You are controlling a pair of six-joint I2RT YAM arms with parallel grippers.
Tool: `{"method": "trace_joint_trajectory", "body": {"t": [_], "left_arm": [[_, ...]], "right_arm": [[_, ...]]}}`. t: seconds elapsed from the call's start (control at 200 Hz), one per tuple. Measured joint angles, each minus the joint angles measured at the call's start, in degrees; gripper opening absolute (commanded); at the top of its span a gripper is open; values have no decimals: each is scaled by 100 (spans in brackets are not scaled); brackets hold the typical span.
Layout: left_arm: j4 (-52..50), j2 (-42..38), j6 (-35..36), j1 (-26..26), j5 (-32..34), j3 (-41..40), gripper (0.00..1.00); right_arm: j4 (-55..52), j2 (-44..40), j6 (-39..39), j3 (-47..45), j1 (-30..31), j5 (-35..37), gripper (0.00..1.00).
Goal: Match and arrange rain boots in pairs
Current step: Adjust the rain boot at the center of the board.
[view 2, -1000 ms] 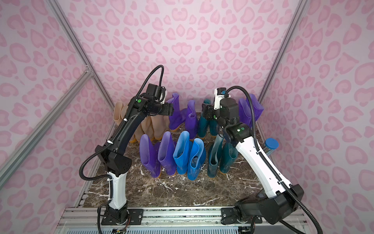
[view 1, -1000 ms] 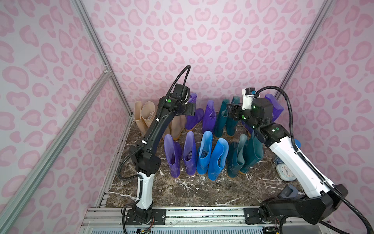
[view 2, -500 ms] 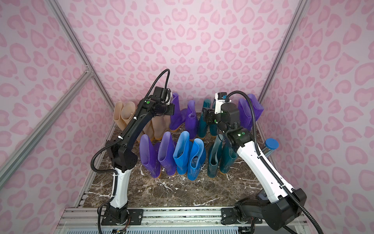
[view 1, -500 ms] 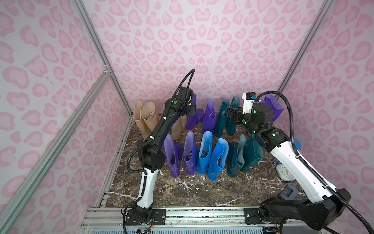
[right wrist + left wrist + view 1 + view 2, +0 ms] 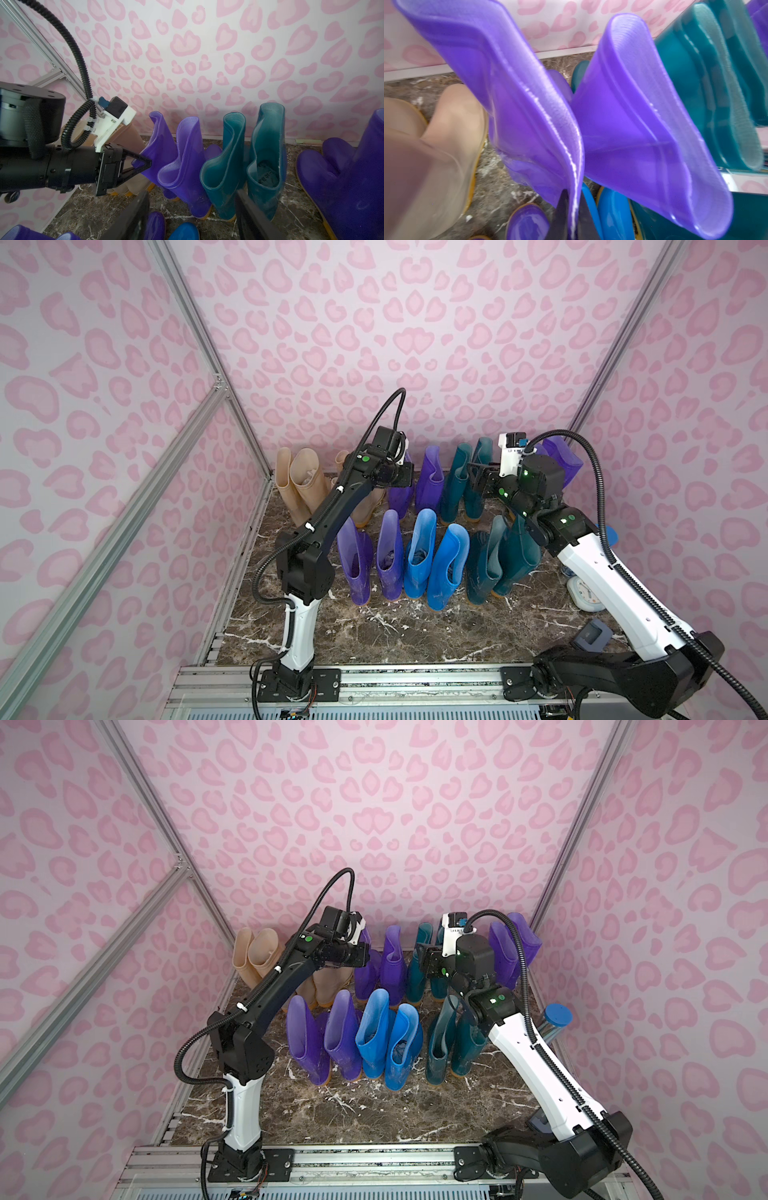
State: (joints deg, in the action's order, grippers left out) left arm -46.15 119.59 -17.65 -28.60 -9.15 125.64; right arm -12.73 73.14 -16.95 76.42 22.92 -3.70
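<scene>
I have the left gripper (image 5: 572, 199) closed on a purple boot (image 5: 508, 83) in the back row. In the left wrist view the two dark fingers (image 5: 560, 216) are pressed together with the thin top rim of the shaft pinched between them. From the right wrist view the same gripper reaches in sideways and its pointed tip meets that boot high on the shaft. I cannot tell whether the sole is off the desk (image 5: 374, 635). A second purple boot (image 5: 643, 124) stands just beside it, and the two shafts touch low down.

The right gripper (image 5: 192, 193) hangs in the air above the back row with its fingers (image 5: 137, 214) spread wide and nothing between them. In a top view it sits over the back teal boots (image 5: 457, 481), level with their tops.

The rain boots stand in two rows on the dark marble desk, inside pink-patterned walls. The back row runs from the beige boots (image 5: 305, 481) at the left wall, through the purple pair I am gripping and the teal pair, to more purple boots (image 5: 563, 460) in the far right corner. The front row has a front purple pair (image 5: 374, 560), then a bright blue pair (image 5: 434, 560), then a front teal pair (image 5: 498, 560), all upright with openings up and each pair close together.

A shiny cylinder with a blue cap (image 5: 557, 1017) stands by the right wall, behind the right arm, and a small white round object (image 5: 584, 593) lies near it on the desk
</scene>
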Motion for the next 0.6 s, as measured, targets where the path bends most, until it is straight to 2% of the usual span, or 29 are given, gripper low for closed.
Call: {"method": "trace_joint_trajectory", "body": {"t": [0.49,0.525,0.565,0.6], "left_arm": [[616,-149,-219,-52,-278,-323,3],[671,-234,-195,-24,-306,-474,11],[739,-352,-175,9,-341,-693,38],[800,-476,-160,37,-393,-916,49]], "right_arm": [[-33,-83,-42,-177,-96,74,67],[-33,-83,-44,-177,-107,70,68],[-33,-83,-42,-177,-120,70,68],[-33,-81,-42,-177,-122,68,69]]}}
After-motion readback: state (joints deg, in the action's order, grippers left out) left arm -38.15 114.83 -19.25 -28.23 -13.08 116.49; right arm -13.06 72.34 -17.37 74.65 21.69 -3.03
